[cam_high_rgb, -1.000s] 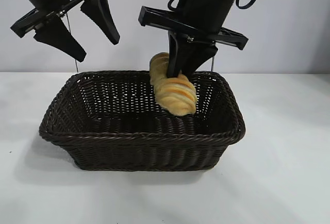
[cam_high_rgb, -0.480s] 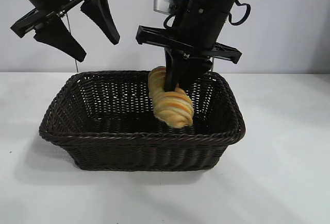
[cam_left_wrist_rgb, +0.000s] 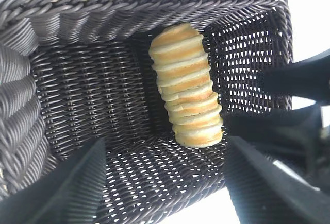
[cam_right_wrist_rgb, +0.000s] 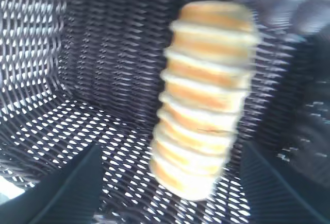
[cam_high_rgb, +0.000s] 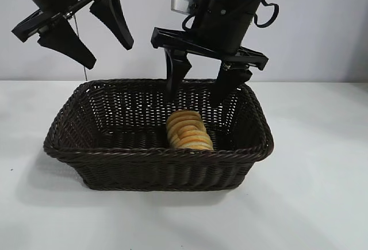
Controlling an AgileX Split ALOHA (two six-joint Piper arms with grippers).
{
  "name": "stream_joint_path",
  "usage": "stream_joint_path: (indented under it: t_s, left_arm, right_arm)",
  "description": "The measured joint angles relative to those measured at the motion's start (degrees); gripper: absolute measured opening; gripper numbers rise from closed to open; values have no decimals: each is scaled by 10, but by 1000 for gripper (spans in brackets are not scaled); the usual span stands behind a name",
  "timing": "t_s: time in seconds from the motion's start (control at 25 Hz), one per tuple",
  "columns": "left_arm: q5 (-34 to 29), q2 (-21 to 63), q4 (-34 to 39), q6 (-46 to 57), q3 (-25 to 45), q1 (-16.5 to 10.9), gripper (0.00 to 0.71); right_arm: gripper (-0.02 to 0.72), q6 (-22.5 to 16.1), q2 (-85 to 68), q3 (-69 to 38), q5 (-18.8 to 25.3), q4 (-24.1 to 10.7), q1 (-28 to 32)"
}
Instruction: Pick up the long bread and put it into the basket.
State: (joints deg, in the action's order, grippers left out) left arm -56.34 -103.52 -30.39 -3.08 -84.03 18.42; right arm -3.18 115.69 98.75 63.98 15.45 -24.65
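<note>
My right end effector (cam_high_rgb: 202,89) hangs spread apart above the long bread (cam_high_rgb: 188,130), which lies inside the basket (cam_high_rgb: 155,155) on the bench (cam_high_rgb: 322,192), while my left end effector (cam_high_rgb: 86,34), also apart, hovers behind the basket's left end.

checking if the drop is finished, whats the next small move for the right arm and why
Probably lift the right gripper straight up and clear. It is open above the basket, and the long bread lies free on the basket floor, so nothing is left to hold. The left gripper is parked high, open.
</note>
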Motion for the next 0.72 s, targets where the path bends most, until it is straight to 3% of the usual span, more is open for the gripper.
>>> stream_joint_path:
  t_s: [0.28, 0.56, 0.72]
  left_arm:
    - [0, 0, 0, 0, 0, 0, 478]
    - [0, 0, 1, 0, 0, 0, 478]
    - [1, 0, 1, 0, 0, 0, 478]
  right_arm:
    - [538, 14, 0, 70, 56, 0, 39]
    - [538, 19, -3, 85, 64, 3, 107]
    - [538, 22, -12, 85, 66, 23, 142]
